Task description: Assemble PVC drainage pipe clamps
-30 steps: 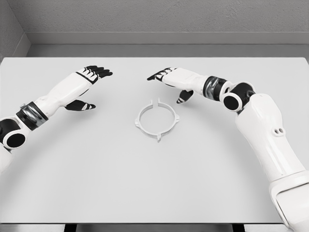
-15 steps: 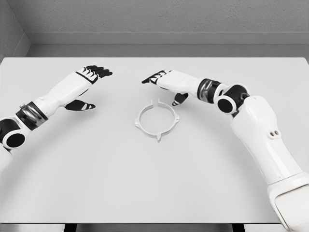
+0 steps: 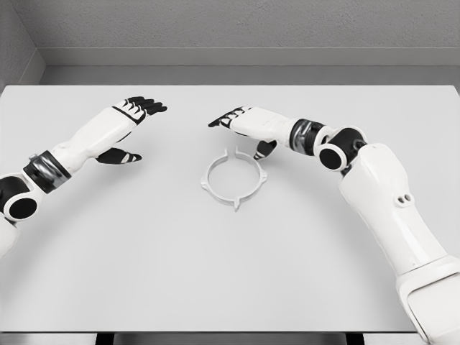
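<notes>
A white ring-shaped pipe clamp (image 3: 234, 179) with small outer tabs lies flat on the table near the middle. My right hand (image 3: 241, 123) hovers just behind it, fingers spread and empty, thumb pointing down toward the ring's far right edge. My left hand (image 3: 129, 123) rests over the table's left side, well away from the clamp, fingers extended and holding nothing.
The white table (image 3: 230, 273) spans the view, with its front edge at the bottom. A grey wall (image 3: 237, 29) runs behind the far edge. My right forearm (image 3: 374, 194) crosses the right side.
My right hand has slid left along the clamp's far side, by a small amount. The left arm and the clamp have stayed still.
</notes>
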Robot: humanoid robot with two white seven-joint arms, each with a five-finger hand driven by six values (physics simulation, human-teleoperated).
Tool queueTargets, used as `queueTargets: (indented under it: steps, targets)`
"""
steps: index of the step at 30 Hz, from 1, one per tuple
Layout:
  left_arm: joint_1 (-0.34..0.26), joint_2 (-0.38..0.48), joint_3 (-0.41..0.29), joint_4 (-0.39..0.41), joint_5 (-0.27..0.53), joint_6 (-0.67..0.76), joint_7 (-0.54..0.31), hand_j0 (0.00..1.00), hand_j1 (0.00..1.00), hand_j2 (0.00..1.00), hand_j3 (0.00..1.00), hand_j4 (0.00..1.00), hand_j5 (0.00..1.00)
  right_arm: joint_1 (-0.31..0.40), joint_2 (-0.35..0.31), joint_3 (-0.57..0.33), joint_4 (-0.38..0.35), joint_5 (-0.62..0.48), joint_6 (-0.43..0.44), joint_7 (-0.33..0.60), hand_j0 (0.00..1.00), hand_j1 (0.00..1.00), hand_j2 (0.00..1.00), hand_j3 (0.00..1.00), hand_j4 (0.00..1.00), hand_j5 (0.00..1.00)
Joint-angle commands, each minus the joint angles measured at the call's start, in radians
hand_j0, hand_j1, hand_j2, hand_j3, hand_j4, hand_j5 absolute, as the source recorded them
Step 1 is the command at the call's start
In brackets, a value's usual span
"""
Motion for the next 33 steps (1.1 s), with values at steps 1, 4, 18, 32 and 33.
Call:
queueTargets:
  steps: [1, 4, 18, 32, 33]
  targets:
    - [0.0, 0.001, 0.001, 0.001, 0.006, 0.0, 0.001, 1.0, 1.0, 1.0, 1.0, 1.0, 1.0, 0.0, 0.001, 0.001, -0.002, -0.005, 0.008, 0.0, 1.0, 1.0, 1.0, 1.0, 1.0, 1.0]
    - [0.0, 0.001, 0.001, 0.006, 0.008, 0.0, 0.001, 1.0, 1.0, 1.0, 1.0, 1.0, 1.0, 0.0, 0.001, 0.001, -0.002, -0.005, 0.009, 0.0, 1.0, 1.0, 1.0, 1.0, 1.0, 1.0]
    - [0.0, 0.001, 0.001, 0.006, 0.006, 0.0, 0.001, 1.0, 1.0, 1.0, 1.0, 1.0, 1.0, -0.002, 0.023, 0.001, -0.004, -0.005, 0.016, 0.0, 1.0, 1.0, 1.0, 1.0, 1.0, 1.0]
    - [0.0, -0.001, -0.004, 0.004, 0.006, 0.0, 0.001, 1.0, 1.0, 1.0, 1.0, 1.0, 1.0, 0.067, -0.348, -0.226, -0.339, -0.273, 0.037, 0.034, 1.0, 1.0, 1.0, 1.0, 1.0, 1.0]
    - [0.0, -0.001, -0.004, 0.004, 0.006, 0.0, 0.001, 1.0, 1.0, 1.0, 1.0, 1.0, 1.0, 0.13, -0.491, -0.248, -0.453, -0.397, 0.039, 0.031, 1.0, 1.0, 1.0, 1.0, 1.0, 1.0]
